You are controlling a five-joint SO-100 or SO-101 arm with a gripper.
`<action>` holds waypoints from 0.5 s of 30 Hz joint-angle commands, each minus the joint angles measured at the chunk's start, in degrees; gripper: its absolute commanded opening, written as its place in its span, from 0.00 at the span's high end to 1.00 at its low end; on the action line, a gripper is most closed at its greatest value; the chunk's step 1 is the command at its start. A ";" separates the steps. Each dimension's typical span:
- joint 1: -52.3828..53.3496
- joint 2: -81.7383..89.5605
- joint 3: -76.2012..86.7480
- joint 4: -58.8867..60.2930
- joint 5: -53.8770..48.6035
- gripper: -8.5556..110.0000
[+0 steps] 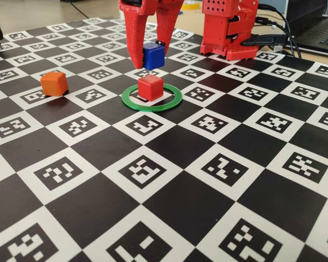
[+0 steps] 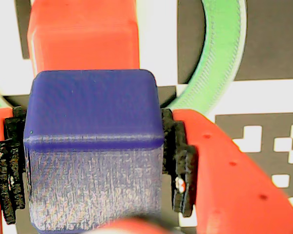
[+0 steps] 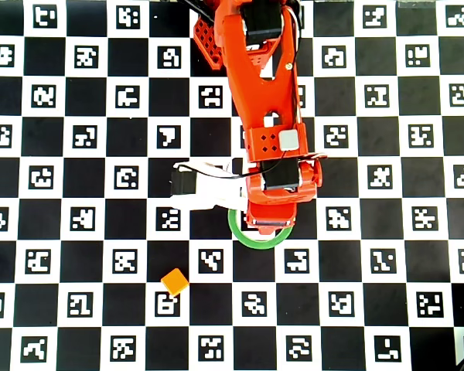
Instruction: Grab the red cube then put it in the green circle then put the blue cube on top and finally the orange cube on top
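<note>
— Inside the green circle [image 1: 151, 97], what sits there?
— Only the red cube [image 1: 150, 87].
— And above it?
— The gripper [image 1: 149, 56] squeezes the blue cube [image 1: 153, 55] tight. The orange cube [image 1: 54, 83] waits off to the circle's left.

A blue cube [image 2: 94, 151] fills the wrist view, clamped between the red gripper's [image 2: 94, 165] black pads [image 2: 180, 161]. Just beyond it sits a red cube [image 2: 83, 36], with an arc of the green circle [image 2: 219, 53] curving over the checkered board [image 2: 278, 39] at right.
</note>
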 commanded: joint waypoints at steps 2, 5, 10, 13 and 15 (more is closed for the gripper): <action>0.70 3.34 0.09 -1.14 -0.26 0.84; 0.79 3.34 0.70 -2.02 -0.18 0.84; 0.70 3.34 1.58 -3.16 0.00 0.84; 0.70 3.25 1.93 -3.60 0.00 0.84; 0.62 3.16 2.11 -3.87 0.09 0.84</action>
